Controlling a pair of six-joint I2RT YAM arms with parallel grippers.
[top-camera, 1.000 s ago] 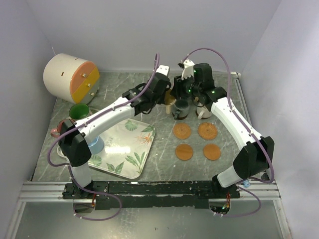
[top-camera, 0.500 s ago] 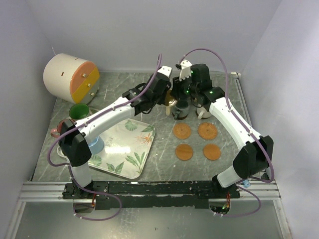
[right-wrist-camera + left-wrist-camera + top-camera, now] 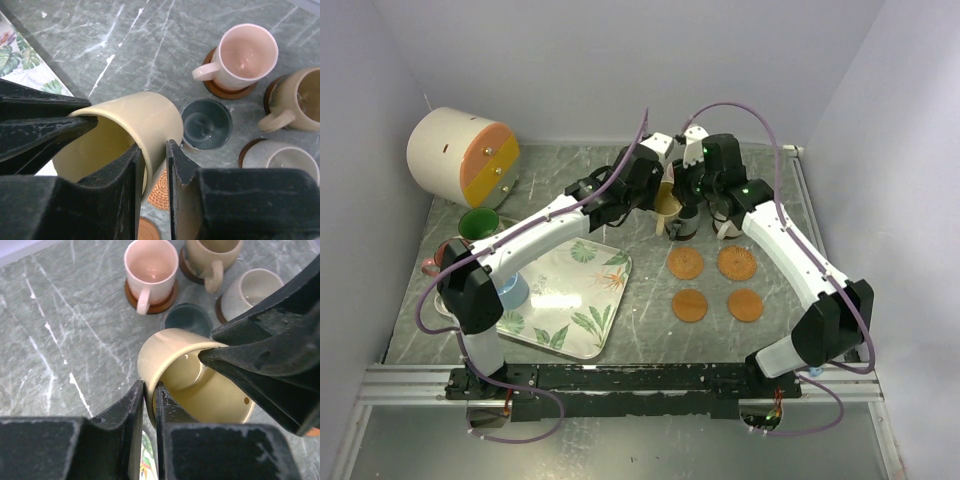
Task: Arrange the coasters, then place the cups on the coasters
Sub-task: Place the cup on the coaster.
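Eight cups (image 3: pixel 150 265), four bare coasters (image 3: pixel 685 263). Both arms (image 3: pixel 540 225) stretch forward, converging; left gripper (image 3: pixel 150 386) and right gripper (image 3: pixel 155 147) each pinch the yellow cup's (image 3: pixel 135 115) wall.

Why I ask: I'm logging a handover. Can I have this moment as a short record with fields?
held: yellow cup, tilted, off the table
left gripper: pinching its rim
right gripper: astride its wall, opposite side
on coasters: pink cup, tan cup, cream cup
grey cup: upright among them, its coaster just visible
bare coasters: four, right of the tray
at far left: green cup, blue cup
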